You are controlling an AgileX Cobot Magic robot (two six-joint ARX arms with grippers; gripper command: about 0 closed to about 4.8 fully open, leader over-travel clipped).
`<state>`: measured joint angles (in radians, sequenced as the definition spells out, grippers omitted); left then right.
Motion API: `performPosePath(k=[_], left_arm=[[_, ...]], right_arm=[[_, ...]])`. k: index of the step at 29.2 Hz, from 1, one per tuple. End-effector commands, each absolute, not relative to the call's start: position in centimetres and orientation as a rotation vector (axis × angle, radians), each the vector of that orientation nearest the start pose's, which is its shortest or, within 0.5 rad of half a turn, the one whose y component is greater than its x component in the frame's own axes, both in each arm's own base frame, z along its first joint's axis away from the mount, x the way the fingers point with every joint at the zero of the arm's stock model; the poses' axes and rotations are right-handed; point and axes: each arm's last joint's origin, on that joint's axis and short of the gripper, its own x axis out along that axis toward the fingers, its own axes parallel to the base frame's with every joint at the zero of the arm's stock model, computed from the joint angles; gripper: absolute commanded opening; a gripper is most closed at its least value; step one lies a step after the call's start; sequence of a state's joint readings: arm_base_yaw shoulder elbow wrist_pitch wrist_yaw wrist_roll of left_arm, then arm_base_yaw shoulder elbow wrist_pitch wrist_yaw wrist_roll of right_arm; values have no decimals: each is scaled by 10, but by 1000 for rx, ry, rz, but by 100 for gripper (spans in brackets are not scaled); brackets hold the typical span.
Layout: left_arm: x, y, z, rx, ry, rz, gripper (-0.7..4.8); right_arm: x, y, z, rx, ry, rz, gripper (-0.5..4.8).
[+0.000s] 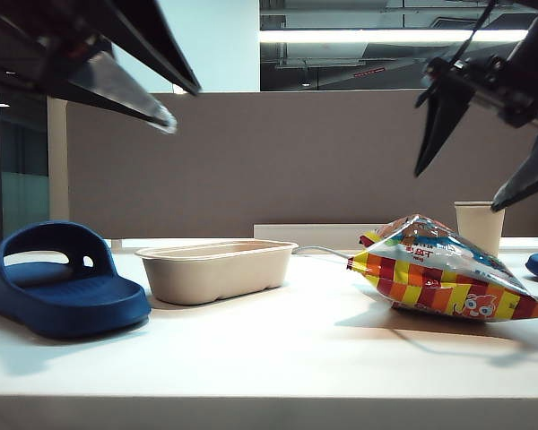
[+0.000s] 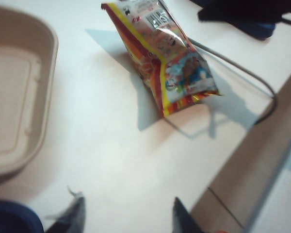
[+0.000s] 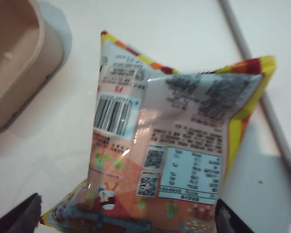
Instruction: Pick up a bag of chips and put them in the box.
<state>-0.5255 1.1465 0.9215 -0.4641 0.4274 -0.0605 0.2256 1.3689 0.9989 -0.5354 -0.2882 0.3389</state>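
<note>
Exterior view: a blue slipper [image 1: 58,279] is lying at the left of the worktop [image 1: 269,345]. The left end effector [image 1: 166,103] is hanging spread above the box [image 1: 217,269], which is sitting empty. The bag of chips [image 1: 439,269] is lying on the worktop beside a paper cup [image 1: 479,224], under the spread right end effector [image 1: 475,184].

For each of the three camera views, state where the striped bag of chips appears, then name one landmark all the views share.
Exterior view: the puffy glossy red, yellow and orange striped bag of chips lies right of centre on the table.
Left wrist view: the bag is upper centre, beyond the open left gripper.
Right wrist view: the bag fills the middle, between the open right gripper's fingers.
Shared landmark: the shallow beige pulp-fibre box.
</note>
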Motion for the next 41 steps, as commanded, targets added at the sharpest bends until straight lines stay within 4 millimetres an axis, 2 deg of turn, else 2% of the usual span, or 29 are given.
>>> performPosePath(k=[1, 13, 24, 33, 38, 41], left_arm=[[201, -140, 290, 7, 681, -901, 221], [202, -142, 291, 18, 656, -860, 220], [202, -141, 291, 21, 655, -860, 220], [202, -141, 291, 21, 654, -860, 220], [202, -141, 291, 21, 653, -860, 220], [202, -142, 292, 20, 648, -861, 220]], right_arm=[[270, 78, 250, 321, 999, 340, 479], [278, 94, 224, 268, 1098, 309, 479], [288, 98, 192, 240, 1219, 251, 479], [289, 98, 189, 233, 1222, 242, 479], [289, 98, 189, 233, 1222, 253, 380], [289, 98, 190, 228, 1218, 257, 347]])
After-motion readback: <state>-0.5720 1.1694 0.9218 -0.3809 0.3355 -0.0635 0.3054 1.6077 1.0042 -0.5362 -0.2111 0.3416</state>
